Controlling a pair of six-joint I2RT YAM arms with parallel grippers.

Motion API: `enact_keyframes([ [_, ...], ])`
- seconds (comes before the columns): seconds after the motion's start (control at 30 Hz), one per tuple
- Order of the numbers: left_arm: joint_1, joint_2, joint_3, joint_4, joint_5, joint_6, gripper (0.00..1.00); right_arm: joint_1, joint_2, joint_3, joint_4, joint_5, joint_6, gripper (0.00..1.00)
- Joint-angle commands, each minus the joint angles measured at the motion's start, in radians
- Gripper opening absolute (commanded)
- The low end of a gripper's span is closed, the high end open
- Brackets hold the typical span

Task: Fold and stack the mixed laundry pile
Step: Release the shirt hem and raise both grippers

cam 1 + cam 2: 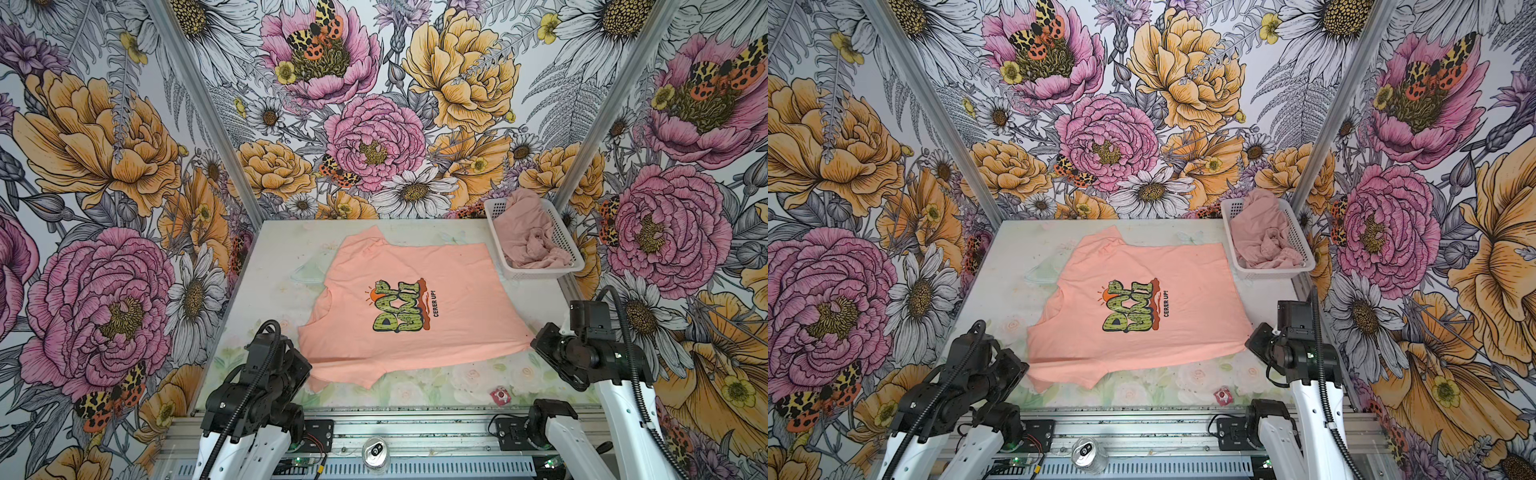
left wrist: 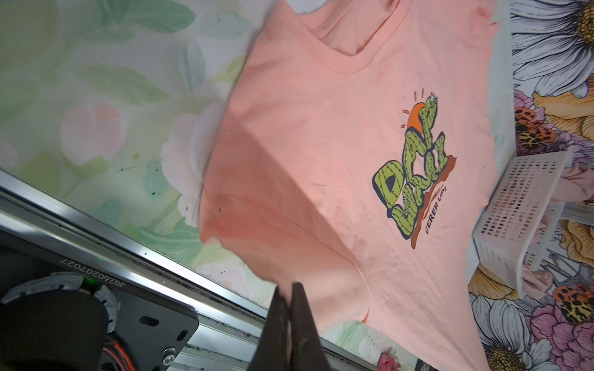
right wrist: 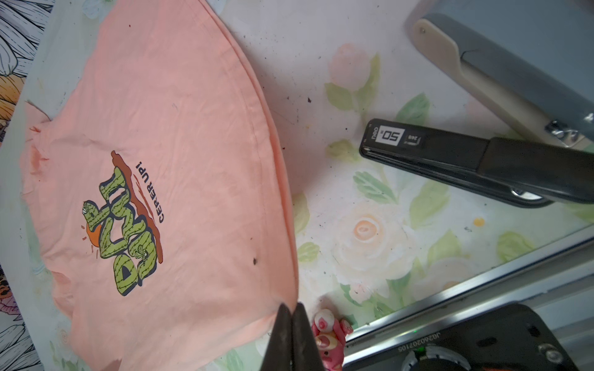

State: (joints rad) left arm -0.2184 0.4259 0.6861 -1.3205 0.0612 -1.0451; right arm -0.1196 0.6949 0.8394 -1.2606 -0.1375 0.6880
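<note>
Here we see the soft peach-orange T-shirt (image 1: 449,291) lying spread out, green picture up, in the middle of the pale flowery table (image 1: 291,249). Our left gripper (image 2: 290,298) is pinched tight on its near sleeve, and our right gripper (image 3: 292,316) is pinched tight on its near bottom corner. The crumpled dusty-pink garment (image 1: 523,237) sits in the white plastic basket with holes (image 1: 540,272) at the far right corner.

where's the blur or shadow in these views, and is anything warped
Both top views: sharp and evenly lit, but wide-angle warp leans the walls outward. Left wrist: a shadow crosses the shirt toward the shut left hand; the basket looks smeared. Right wrist: shirt crisp, right hand out of focus, glare on the rail.
</note>
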Motion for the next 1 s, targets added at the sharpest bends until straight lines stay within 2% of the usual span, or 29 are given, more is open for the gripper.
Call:
enact_keyframes([
  [0.0,-0.026,0.053,0.005,0.027,-0.063,0.007,0.0,-0.009,0.009,-0.033,0.014,0.03,-0.01,0.0],
  [0.13,-0.05,0.169,0.011,0.136,-0.055,0.058,0.0,-0.008,0.068,-0.074,0.11,0.019,-0.009,0.0],
  [0.3,-0.058,0.36,0.037,0.277,-0.019,0.179,0.0,-0.006,0.167,-0.095,0.231,0.026,-0.02,0.0],
  [0.6,-0.059,0.64,0.24,0.396,-0.062,0.405,0.0,0.014,0.358,-0.076,0.392,0.054,-0.051,0.0],
  [0.77,-0.059,0.73,0.299,0.443,-0.079,0.479,0.0,0.02,0.416,-0.082,0.444,0.062,-0.064,0.0],
  [0.97,-0.057,0.801,0.308,0.508,-0.071,0.51,0.0,0.025,0.459,-0.079,0.486,0.067,-0.068,0.0],
])
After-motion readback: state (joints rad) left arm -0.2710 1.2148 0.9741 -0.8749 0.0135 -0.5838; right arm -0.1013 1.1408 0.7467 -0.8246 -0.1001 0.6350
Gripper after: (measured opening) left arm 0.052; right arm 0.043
